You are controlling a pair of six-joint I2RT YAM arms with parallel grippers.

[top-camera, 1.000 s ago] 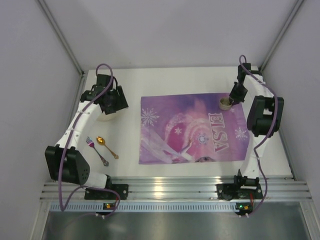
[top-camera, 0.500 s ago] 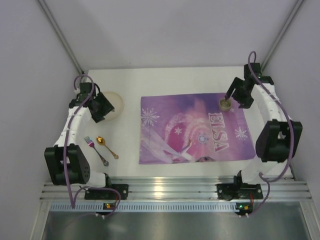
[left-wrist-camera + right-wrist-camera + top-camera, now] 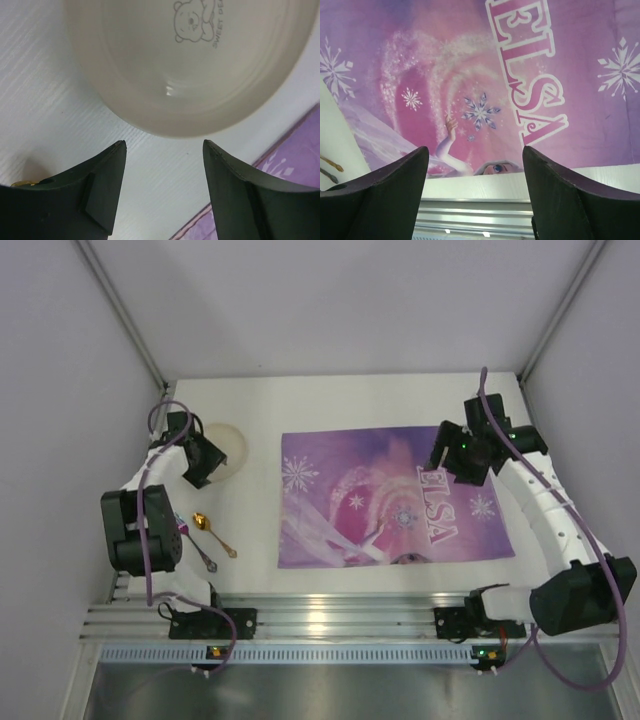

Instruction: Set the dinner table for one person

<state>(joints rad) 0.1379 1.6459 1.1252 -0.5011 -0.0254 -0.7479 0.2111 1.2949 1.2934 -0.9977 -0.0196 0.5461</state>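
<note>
Two open grippers; plate (image 3: 190, 65) just ahead of left gripper (image 3: 164, 145)

Nearest, back toward the base from the left gripper, fork (image 3: 203, 555) and spoon (image 3: 214, 536) lie side by side on the dinner table (image 3: 350, 400), which spreads under both arms. Left jaws stand apart, nothing btwn them. The plate lies flat on the white top just beyond the fingertips. It is round, so no long axis to match, and the left arm is by far the nearer. To that gripper's right lies the placemat (image 3: 370, 495), a strip of bare table btwn. Over its far part hangs the right gripper (image 3: 475, 150), jaws wide, holding nothing, plate well off to its left. Vs 0.5 s ago: left elbow has swung away from the base while its gripper stays at the plate. The right gripper has come over the spot where a small cup stood. That cup no longer shows, prob. hidden beneath.
</note>
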